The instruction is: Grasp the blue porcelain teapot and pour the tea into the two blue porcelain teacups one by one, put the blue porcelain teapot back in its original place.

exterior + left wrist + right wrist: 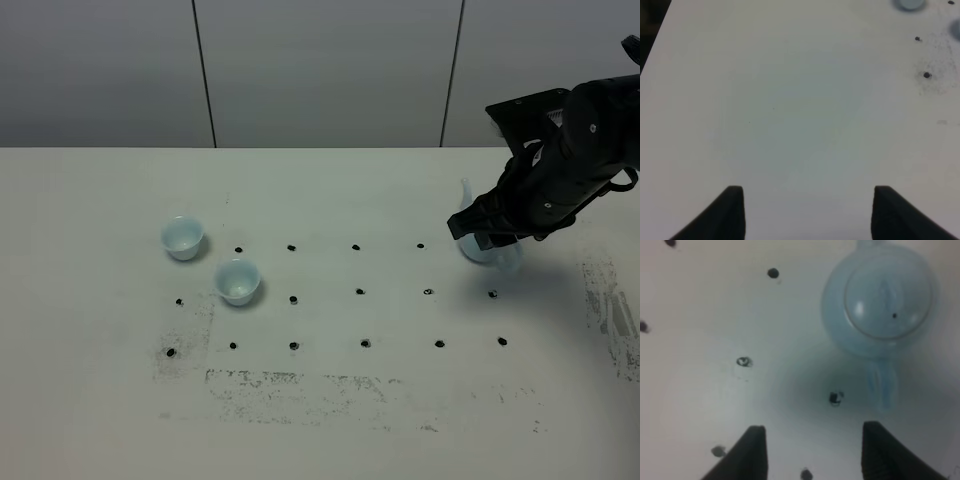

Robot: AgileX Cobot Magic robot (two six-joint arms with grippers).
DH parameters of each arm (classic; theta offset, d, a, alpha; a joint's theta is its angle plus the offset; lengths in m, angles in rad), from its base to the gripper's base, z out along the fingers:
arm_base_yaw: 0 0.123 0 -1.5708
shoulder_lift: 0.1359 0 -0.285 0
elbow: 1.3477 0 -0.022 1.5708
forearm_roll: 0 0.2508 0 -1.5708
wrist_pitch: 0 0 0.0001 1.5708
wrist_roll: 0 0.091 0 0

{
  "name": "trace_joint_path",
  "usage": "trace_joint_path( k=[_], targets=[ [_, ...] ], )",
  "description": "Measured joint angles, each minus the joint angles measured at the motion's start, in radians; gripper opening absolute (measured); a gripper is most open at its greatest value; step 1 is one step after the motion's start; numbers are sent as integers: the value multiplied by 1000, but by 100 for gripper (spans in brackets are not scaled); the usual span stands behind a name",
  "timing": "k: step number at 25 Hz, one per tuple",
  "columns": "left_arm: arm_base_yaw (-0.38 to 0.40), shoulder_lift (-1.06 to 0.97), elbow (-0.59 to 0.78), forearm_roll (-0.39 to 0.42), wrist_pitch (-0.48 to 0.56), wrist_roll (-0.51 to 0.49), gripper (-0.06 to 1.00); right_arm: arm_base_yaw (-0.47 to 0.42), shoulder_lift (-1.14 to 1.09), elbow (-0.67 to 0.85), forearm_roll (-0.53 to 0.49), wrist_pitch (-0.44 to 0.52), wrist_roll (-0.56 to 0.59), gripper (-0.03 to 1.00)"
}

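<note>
Right gripper, fingers spread and empty (left gripper likewise), is hovering over the blue porcelain teapot at the table's 3 o'clock, any off-centre descent probably risking knocking its handle aside.

Bare table between teapot and teacups, narrow gap between both cups

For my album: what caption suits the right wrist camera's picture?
Open jaws hover above the pale blue lidded teapot, its handle not yet gripped, on a dot-marked white table.
</note>
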Motion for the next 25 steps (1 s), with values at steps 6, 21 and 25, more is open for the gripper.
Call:
trace_joint_path(
  k=[6, 21, 25],
  targets=[
    [0, 0, 0, 0, 0, 0, 52, -28, 90, -81, -27, 37, 0, 42],
    [0, 0, 0, 0, 0, 0, 52, -61, 194, -88, -68, -23, -26, 42],
    [0, 0, 0, 0, 0, 0, 52, -61, 213, -88, -78, -42, -26, 42]
  ],
)
